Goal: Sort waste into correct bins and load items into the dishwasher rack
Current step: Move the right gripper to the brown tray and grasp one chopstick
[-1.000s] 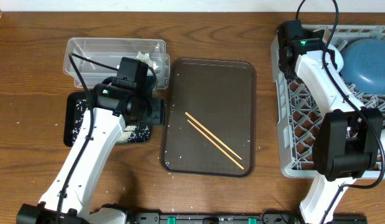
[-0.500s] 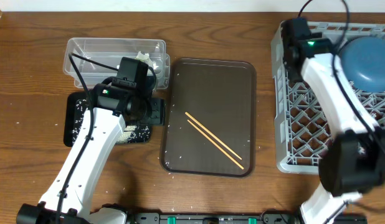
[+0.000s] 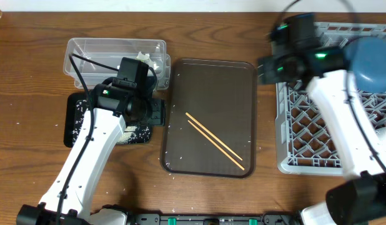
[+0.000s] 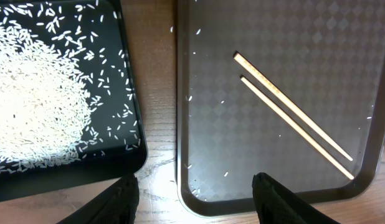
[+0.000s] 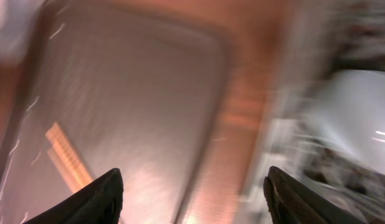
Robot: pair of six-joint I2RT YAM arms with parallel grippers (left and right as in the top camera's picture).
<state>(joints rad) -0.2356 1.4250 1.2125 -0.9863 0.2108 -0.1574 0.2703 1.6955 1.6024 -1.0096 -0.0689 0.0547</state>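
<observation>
Two wooden chopsticks [image 3: 215, 140] [image 4: 292, 112] lie diagonally on the brown serving tray [image 3: 237, 81]. My left gripper [image 4: 199, 202] hangs open and empty over the gap between that tray and the black tray [image 3: 77, 119] [image 4: 127, 143], which holds white rice [image 4: 37, 99]. The clear tub [image 3: 115, 53] behind it contains crumpled tissue [image 3: 146, 59]. My right gripper [image 3: 263, 64] [image 5: 192, 199] is open and empty between the brown tray's far right corner and the grey dishwasher rack [image 3: 305, 125] [image 5: 342, 124]. The right wrist view is blurred, and the chopsticks [image 5: 65, 155] show at its left. A dark-blue bowl lies in the rack.
Loose rice grains [image 4: 192, 96] are scattered on the brown tray [image 4: 205, 37] and on the wooden table [image 3: 30, 75]. My left arm [image 3: 87, 156] stretches from the near edge over the black tray. The rack fills the table's right side.
My right gripper has opened and swung left from the rack's far left corner toward the brown tray. The left arm has not moved.
</observation>
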